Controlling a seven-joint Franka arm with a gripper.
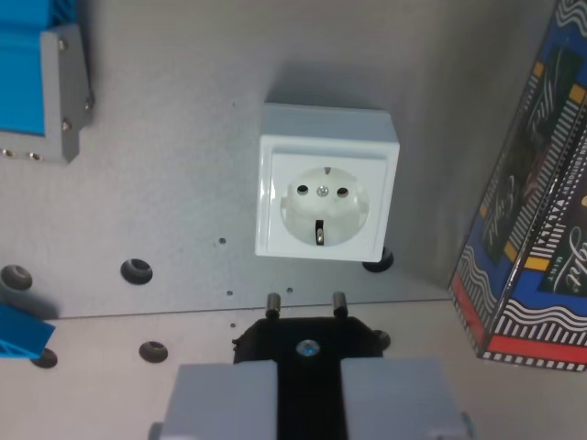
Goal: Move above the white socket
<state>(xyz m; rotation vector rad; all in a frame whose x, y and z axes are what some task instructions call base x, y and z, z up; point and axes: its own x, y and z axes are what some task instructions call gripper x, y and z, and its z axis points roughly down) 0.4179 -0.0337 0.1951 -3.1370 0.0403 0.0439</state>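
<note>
The white socket [326,183] sits on the grey metal plate [183,183] at the middle of the wrist view, its round face with two holes turned up towards the camera. My gripper [307,376] is at the bottom edge, just below the socket in the picture. Its two grey fingers [225,399] are shut on a black plug [307,341]. The plug's two metal pins [272,302] point towards the socket and end a little short of its lower edge.
A blue and grey block [41,78] stands at the top of the wrist view's left. A blue piece [18,335] lies at the lower left. A tall patterned box [541,211] stands close on the wrist view's right. The plate has several round holes [137,269].
</note>
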